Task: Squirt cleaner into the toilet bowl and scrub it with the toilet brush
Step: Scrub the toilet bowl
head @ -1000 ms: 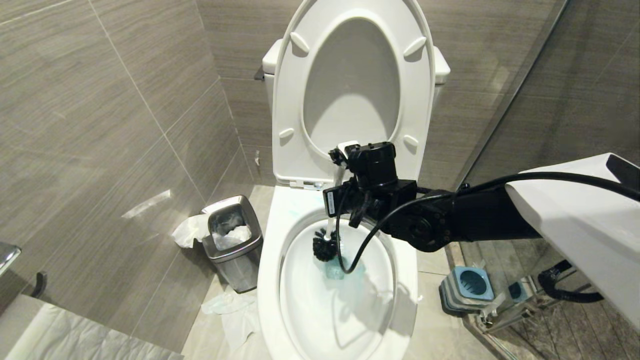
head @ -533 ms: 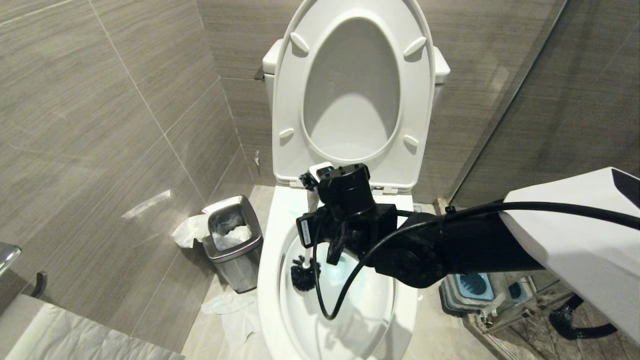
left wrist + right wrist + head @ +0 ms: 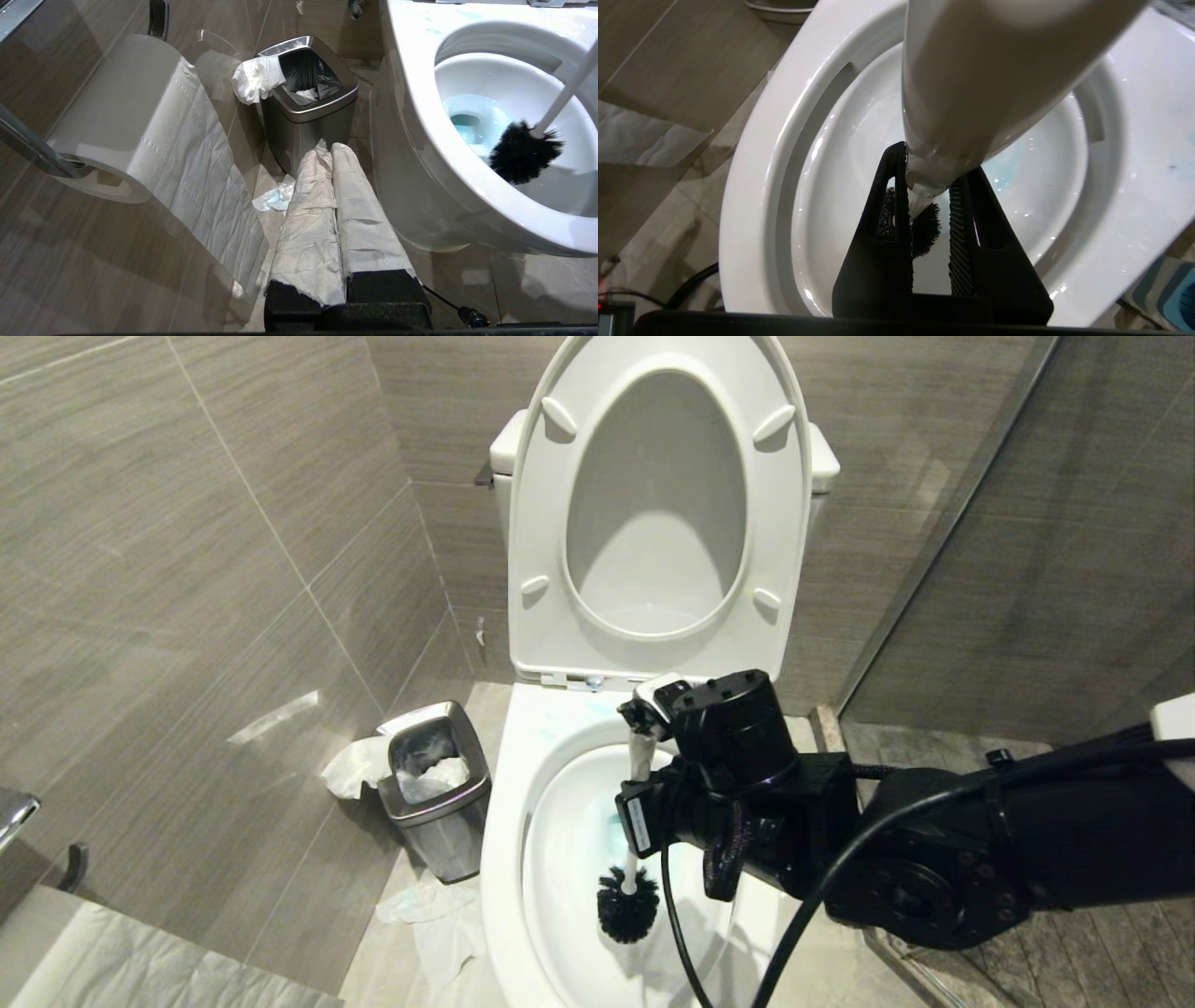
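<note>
The white toilet bowl (image 3: 504, 821) stands open, its seat and lid (image 3: 551, 551) raised against the tank. Pale blue water (image 3: 472, 121) lies at its bottom. My right gripper (image 3: 649, 714) is over the bowl, shut on the upper end of the toilet brush's white handle (image 3: 639, 761). The black bristle head (image 3: 627, 913) hangs inside the basin toward its near side. In the right wrist view the handle (image 3: 971, 70) runs between the black fingers (image 3: 896, 186) down to the head (image 3: 927, 228). My left gripper (image 3: 329, 149), wrapped in white paper, is shut and parked low beside the toilet.
A small steel bin (image 3: 434, 784) stuffed with tissue stands left of the toilet, with crumpled paper (image 3: 429, 915) on the floor. A toilet roll (image 3: 117, 116) hangs on the left wall. A glass partition (image 3: 934, 569) borders the right. A blue-grey holder (image 3: 1167, 294) sits by the bowl's right.
My right arm swept the brush from the back of the basin to its left side, then down toward the near side. The arm now covers the blue holder. The left arm stayed still.
</note>
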